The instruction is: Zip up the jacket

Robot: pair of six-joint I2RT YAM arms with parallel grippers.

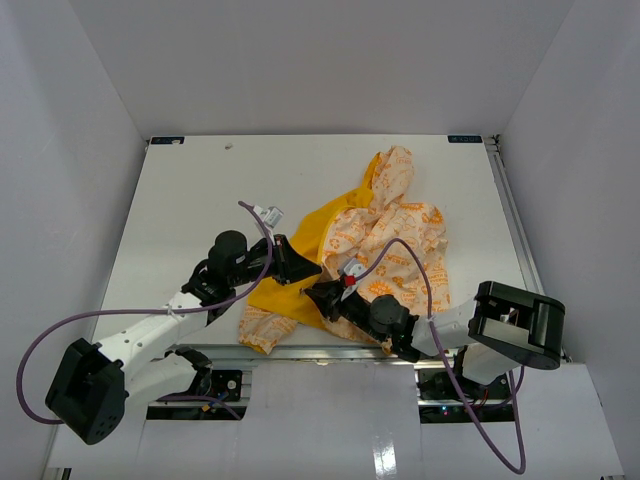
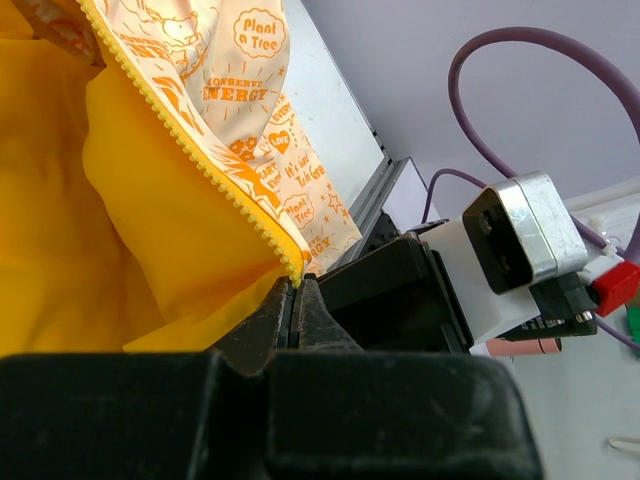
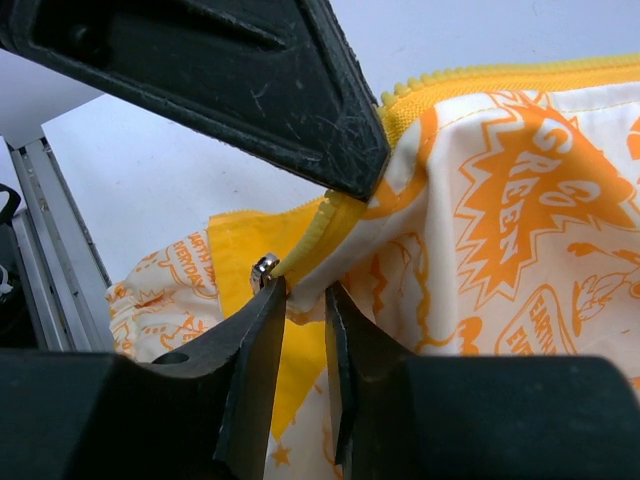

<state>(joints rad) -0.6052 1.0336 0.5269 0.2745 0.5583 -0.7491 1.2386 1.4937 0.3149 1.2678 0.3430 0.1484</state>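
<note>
The cream jacket (image 1: pixel 400 240) with orange print lies crumpled across the middle of the table, its yellow lining turned out. My left gripper (image 1: pixel 298 262) is shut on the lower end of the yellow zipper edge (image 2: pixel 190 150); the teeth run straight into its tips (image 2: pixel 297 290). Just right of it, my right gripper (image 1: pixel 325 297) stands narrowly open (image 3: pixel 305 295), with the same front's bottom corner (image 3: pixel 310 240) between its tips. A small metal slider (image 3: pixel 263 268) sits at its left fingertip. The left gripper's black finger (image 3: pixel 250 70) hangs close above.
The white table (image 1: pixel 200 200) is boxed in by white walls on three sides. A metal rail (image 1: pixel 300 352) runs along the near edge, just under the jacket's hem. Purple cables (image 1: pixel 420 270) loop over both arms.
</note>
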